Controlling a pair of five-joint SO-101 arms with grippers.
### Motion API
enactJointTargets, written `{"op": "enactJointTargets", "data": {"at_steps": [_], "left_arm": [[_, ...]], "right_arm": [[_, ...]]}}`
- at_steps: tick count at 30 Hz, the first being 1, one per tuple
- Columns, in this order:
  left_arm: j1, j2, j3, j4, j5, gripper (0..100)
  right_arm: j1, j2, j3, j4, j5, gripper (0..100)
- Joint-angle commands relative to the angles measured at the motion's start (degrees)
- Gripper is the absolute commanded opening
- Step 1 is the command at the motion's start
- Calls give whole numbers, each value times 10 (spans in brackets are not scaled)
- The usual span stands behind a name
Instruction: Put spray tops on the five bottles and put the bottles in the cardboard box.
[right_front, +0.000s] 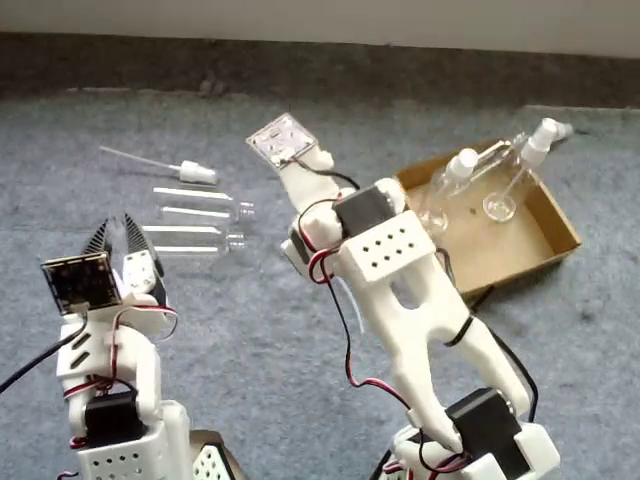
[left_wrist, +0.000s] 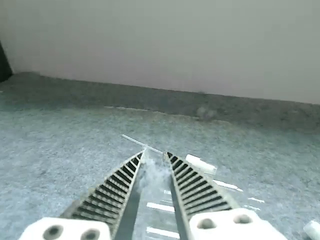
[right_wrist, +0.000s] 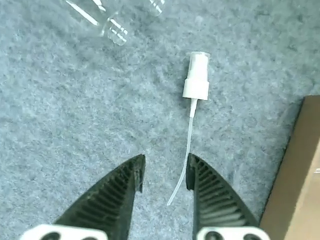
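Since the dip tube lies between its jaws, right gripper (right_wrist: 166, 160): open, apparently lined up to pinch it.
spray top (right_wrist: 196, 80): upper centre of the right wrist frame; long axis near vertical, head up, tube toward the gripper.
left gripper (right_front: 118, 225): slightly open, lower left, near the uncapped bottles (right_front: 200, 203).
cardboard box (right_front: 500, 252): right of the high view.

Grey carpet (right_front: 250, 330), pale wall (left_wrist: 160, 40) bkgd

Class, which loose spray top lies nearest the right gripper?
The spray top whose tube runs between the right gripper's open fingers, near the cardboard box; the other spray top lies beyond the bare bottles.
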Motion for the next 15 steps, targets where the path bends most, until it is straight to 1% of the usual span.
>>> {"op": "enactJointTargets", "data": {"at_steps": [1, 4, 6, 7, 11, 14, 15], "left_arm": [[-93, -6, -42, 28, -4, 5], [-156, -6, -36, 85, -4, 5], [-186, -6, -37, 122, -4, 5], [-196, -6, -37, 136, -4, 5], [-204, -6, -29, 184, -4, 5], [-203, -6, 7, 187, -3, 5], [-203, -6, 20, 176, -3, 5]], "right_arm": [[-26, -21, 29, -65, 65, 106], [-46, -19, 40, -113, 108, 107], [-55, -18, 41, -144, 120, 112], [-60, -18, 41, -159, 120, 132], [-84, -18, 41, -193, 121, 245], [-108, -18, 39, -210, 127, 264], [-119, -18, 39, -221, 143, 264]]}}
